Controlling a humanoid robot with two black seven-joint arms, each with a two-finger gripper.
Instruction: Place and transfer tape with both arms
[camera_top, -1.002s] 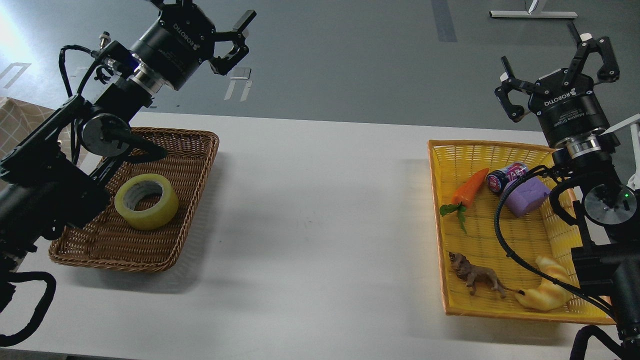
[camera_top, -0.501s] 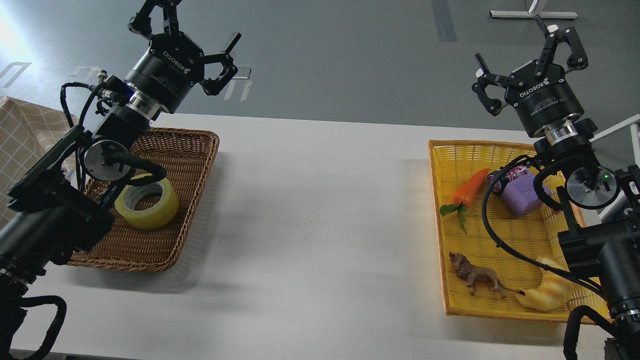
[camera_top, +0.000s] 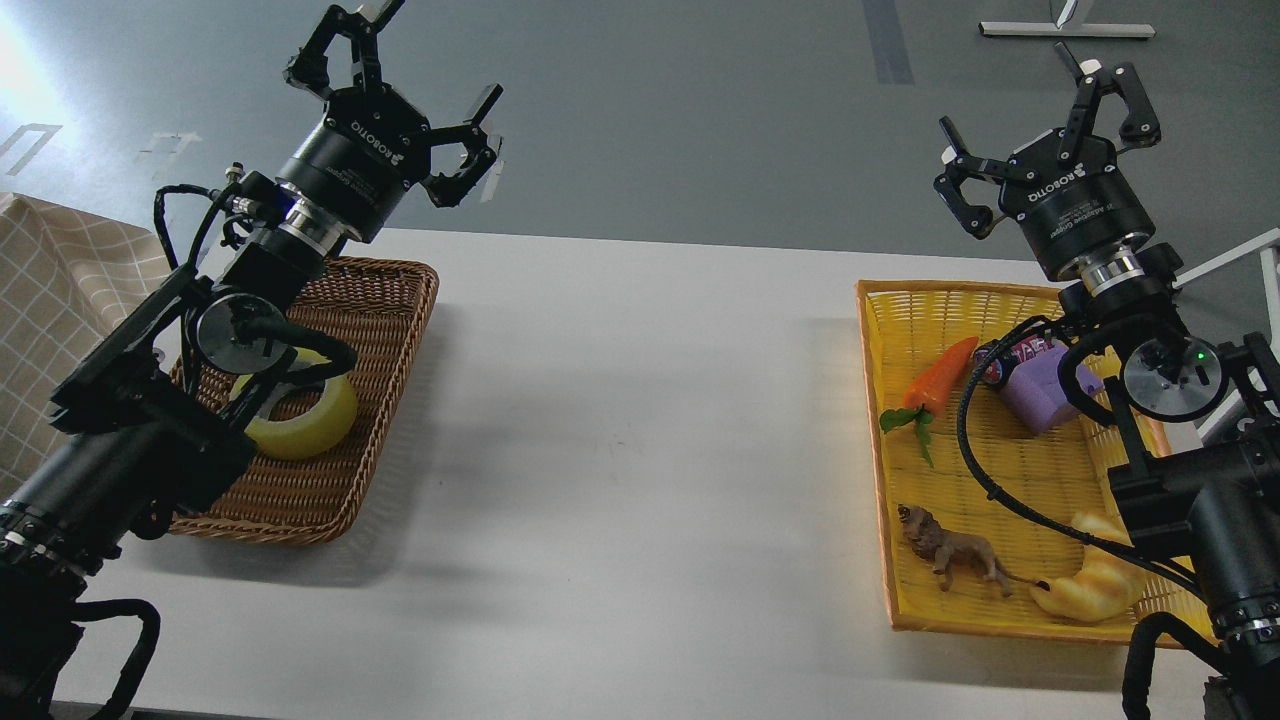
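The yellow tape roll (camera_top: 312, 425) lies flat in the brown wicker basket (camera_top: 385, 330) at the table's left, partly hidden behind my left arm's joint and cable. My left gripper (camera_top: 400, 90) is open and empty, raised high above the basket's far edge, well apart from the tape. My right gripper (camera_top: 1045, 110) is open and empty, raised above the far edge of the yellow basket (camera_top: 880, 450) at the table's right.
The yellow basket holds a toy carrot (camera_top: 940, 375), a small can (camera_top: 1010, 355), a purple block (camera_top: 1040, 395), a toy lion (camera_top: 950, 555) and a croissant toy (camera_top: 1090, 590). A checked cloth (camera_top: 60, 300) lies at the left. The white table (camera_top: 640, 420) spans between the baskets.
My left arm moved down, now covering part of the tape. My right gripper moved left. Both stayed open; the tape has not moved.
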